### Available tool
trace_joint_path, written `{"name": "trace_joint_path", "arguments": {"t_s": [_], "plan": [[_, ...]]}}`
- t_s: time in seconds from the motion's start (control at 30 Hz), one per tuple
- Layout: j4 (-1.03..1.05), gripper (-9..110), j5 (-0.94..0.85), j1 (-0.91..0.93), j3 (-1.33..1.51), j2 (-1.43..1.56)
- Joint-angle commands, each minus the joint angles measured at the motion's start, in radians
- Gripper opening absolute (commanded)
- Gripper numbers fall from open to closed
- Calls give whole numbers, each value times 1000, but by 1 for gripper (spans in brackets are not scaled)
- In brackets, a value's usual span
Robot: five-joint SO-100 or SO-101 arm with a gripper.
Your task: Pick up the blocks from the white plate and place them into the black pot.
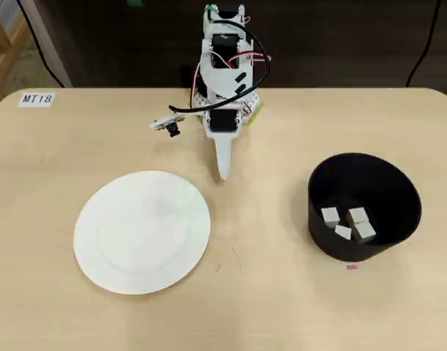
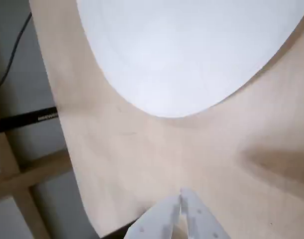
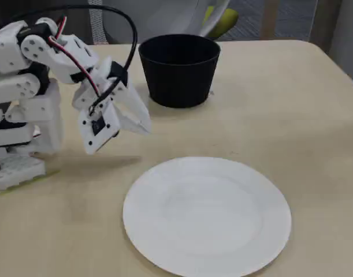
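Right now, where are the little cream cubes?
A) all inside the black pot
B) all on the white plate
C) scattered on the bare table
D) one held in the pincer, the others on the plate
A: the overhead view shows four blocks inside the black pot, while the white plate is bare.

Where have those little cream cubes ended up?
All four cubes lie inside the black pot, at the right of the overhead view; the white plate on the left is bare.

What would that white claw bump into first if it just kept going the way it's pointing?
Probably the bare wooden table. The shut gripper tilts downward, aimed at the strip of tabletop just short of the white plate. Depth is hard to judge, so it might reach the plate's near rim instead.
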Motion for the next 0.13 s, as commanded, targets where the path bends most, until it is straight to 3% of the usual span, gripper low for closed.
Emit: {"name": "trace_joint_path", "arguments": {"t_s": [0.0, 0.1], "plan": [[-20, -2, -5, -5, -5, 2], [-20, -2, -5, -5, -5, 2]]}}
